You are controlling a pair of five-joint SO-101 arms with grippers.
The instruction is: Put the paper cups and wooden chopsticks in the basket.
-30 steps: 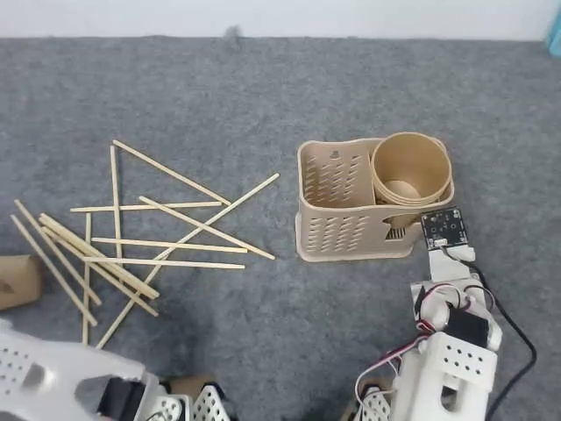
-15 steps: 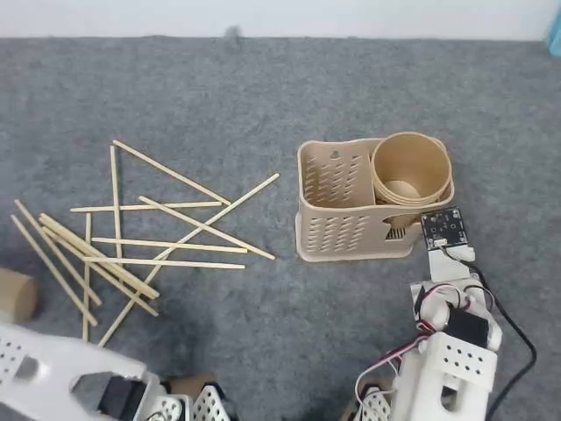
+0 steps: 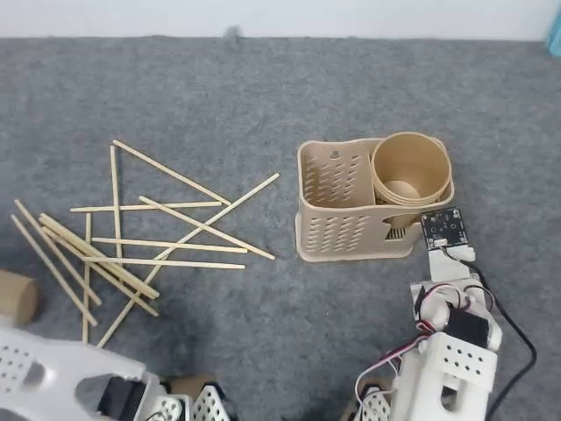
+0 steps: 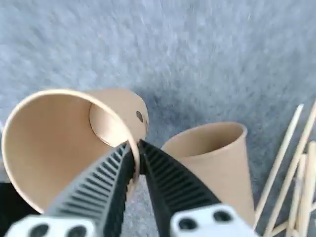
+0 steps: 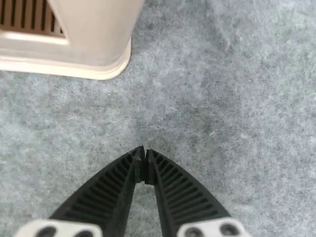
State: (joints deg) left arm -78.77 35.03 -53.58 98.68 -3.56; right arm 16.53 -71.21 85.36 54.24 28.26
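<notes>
Over at the far left of the grey carpet (image 3: 263, 88), the left gripper (image 4: 136, 145) is clamped on the wall of a paper cup (image 4: 54, 143), with 1 finger inside the mouth and 1 outside, so the cup hangs sideways. Just beside it a second cup (image 4: 217, 158) lies on its side on the carpet. Next come the chopsticks (image 3: 149, 232), a loose scatter lying flat. Most have their long axis running across the table or on a slant, and several cross each other.

Farther right stands the basket (image 3: 337, 202), upright, with nested cups (image 3: 410, 167) already in its right-hand compartment. Near the basket's front right corner the right gripper (image 5: 144, 150) hangs over the carpet with its jaws pressed together on nothing.

As I judge it, the next move turns on the basket lying to the right of the held cup, across the whole chopstick scatter. The left arm has the cup but the longer way to go. The right arm sits nearer the basket and carries nothing.
</notes>
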